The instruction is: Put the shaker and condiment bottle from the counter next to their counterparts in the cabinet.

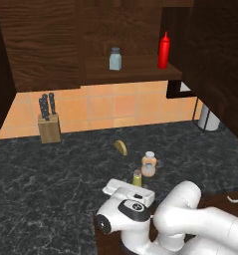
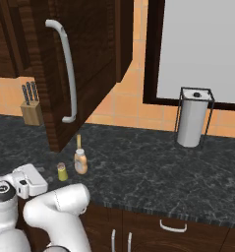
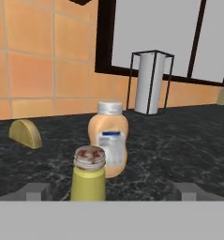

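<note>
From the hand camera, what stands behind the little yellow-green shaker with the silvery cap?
Right behind the yellow-green shaker stands the squat pale orange bottle with a grey cap on the black marbled counter. The shaker covers that bottle's lower left side, so whether they touch is hidden.

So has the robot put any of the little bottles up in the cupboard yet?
Not yet. The shaker and the condiment bottle both stand on the counter. Up in the cabinet only their counterparts wait: a blue-grey shaker and a red bottle. The gripper has its jaws open either side of the shaker, not closed on it. Both items remain to be lifted and shelved.
</note>
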